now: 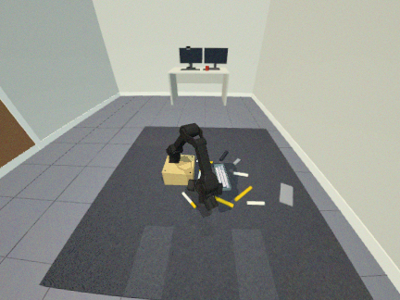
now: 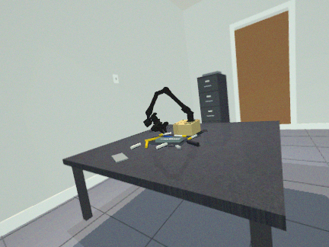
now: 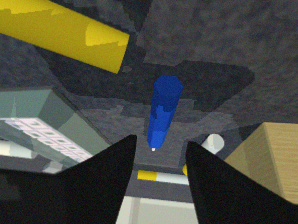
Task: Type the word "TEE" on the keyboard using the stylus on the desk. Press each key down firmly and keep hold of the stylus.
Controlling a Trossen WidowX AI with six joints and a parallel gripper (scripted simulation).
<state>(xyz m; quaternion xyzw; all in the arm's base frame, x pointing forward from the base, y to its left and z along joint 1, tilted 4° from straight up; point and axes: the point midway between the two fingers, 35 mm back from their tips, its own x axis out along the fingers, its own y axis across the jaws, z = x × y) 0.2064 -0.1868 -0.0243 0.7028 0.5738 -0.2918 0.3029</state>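
The blue stylus (image 3: 164, 107) (image 2: 167, 136) lies on the desk beside the keyboard, its thin pale tip towards the fingers in the wrist view. My gripper (image 3: 161, 145) (image 2: 164, 128) is partly open and empty, tilted low over the desk. In the wrist view the stylus's tip shows between the fingertips, but the fingers do not grip it. The keyboard (image 1: 223, 177) (image 2: 170, 140) (image 3: 30, 102) has a teal frame and pale keys. It lies left of the fingers in the wrist view, its letters unreadable there. The arm hides the stylus in the top view.
A wooden box (image 1: 178, 176) (image 2: 186, 128) (image 3: 280, 155) stands under the arm's base. Yellow sticks (image 1: 243, 193) (image 3: 55, 32) lie beside the keyboard. A white cylinder (image 1: 256, 203), a black cylinder (image 1: 224, 156) and a grey card (image 1: 286, 194) (image 2: 119, 157) lie farther out.
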